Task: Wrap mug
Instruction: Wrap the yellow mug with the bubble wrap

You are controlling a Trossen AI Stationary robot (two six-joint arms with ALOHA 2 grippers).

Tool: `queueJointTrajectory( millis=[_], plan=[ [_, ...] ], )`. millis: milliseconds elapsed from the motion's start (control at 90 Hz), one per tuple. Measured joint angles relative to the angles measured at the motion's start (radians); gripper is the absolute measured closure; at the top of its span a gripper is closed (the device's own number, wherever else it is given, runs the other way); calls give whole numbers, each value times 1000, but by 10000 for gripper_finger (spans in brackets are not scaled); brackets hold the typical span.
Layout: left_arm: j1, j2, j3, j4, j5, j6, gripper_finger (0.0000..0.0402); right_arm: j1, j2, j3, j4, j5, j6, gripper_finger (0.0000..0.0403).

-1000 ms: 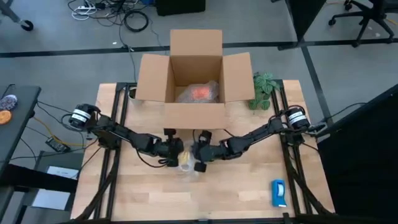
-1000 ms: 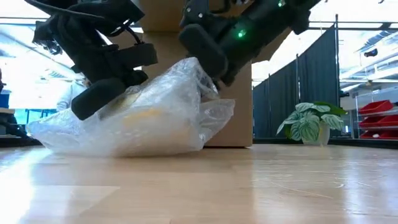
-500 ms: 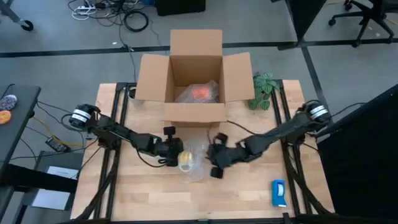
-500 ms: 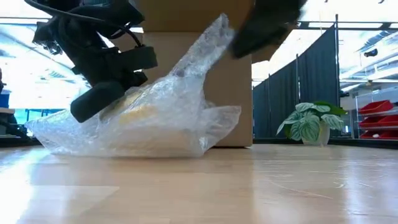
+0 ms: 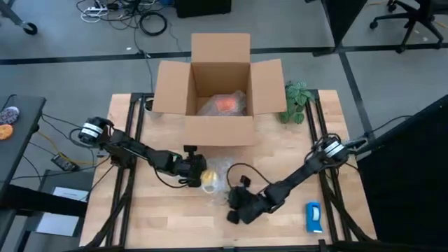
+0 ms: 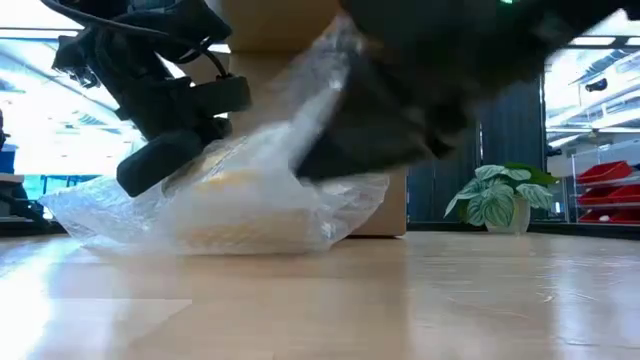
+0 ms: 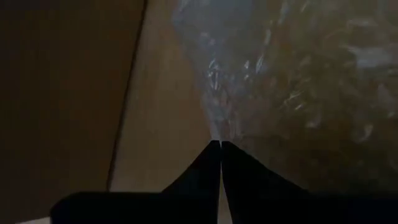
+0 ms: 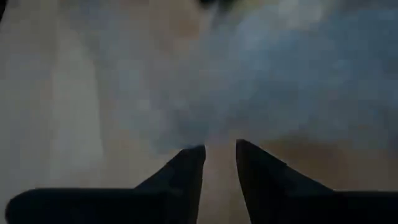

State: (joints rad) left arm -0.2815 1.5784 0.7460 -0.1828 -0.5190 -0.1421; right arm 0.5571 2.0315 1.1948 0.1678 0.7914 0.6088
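Note:
A sheet of clear bubble wrap lies on the table in front of the cardboard box, draped over a yellowish rounded thing. My left gripper is shut on the wrap's left side. My right gripper stands open nearer the table's front edge, just short of the wrap, and shows as a dark blur in the low view. An orange mug in clear wrap rests inside the box. My left gripper pinches the bubble wrap's left edge between its two fingertips. The fingers slant down from the table's left. The wrap rests on the table and over the yellowish thing, and it rises toward its right side.
A flat blue-and-white object lies near the table's front right corner. A small green plant stands right of the box at the back. Bare wood spreads along the table's near side.
My right gripper has swung from just in front of the box toward the table's right, then toward the near edge. The wrap's right part was drawn up into a peak while its left part stayed on the table.

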Motion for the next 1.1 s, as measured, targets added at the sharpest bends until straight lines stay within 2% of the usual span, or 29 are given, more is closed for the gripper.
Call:
queueJointTrajectory(
  millis=[89, 167, 300, 489, 700, 867, 1100],
  plan=[
    [0, 0, 0, -13, -4, -2, 402, -8, -35, 0, 9, 91, -32, 333],
    [0, 0, 0, -14, -4, -2, 402, -16, -85, 0, -30, 125, -48, 341],
    [0, 0, 0, 3, -3, -1, 402, -55, -140, 1, -77, 96, -67, 363],
    [0, 0, 0, 18, -3, -1, 402, -141, -123, 1, -160, -3, 2, 397],
    [0, 0, 0, 10, -6, -1, 402, -180, -90, 2, -147, -28, 25, 401],
    [0, 16, 1, 24, -1, -1, 402, -147, -146, 0, -192, -1, -24, 402],
    [0, 67, 3, 75, 0, 0, 402, -123, -240, 0, -422, 51, 39, 403]
  ],
)
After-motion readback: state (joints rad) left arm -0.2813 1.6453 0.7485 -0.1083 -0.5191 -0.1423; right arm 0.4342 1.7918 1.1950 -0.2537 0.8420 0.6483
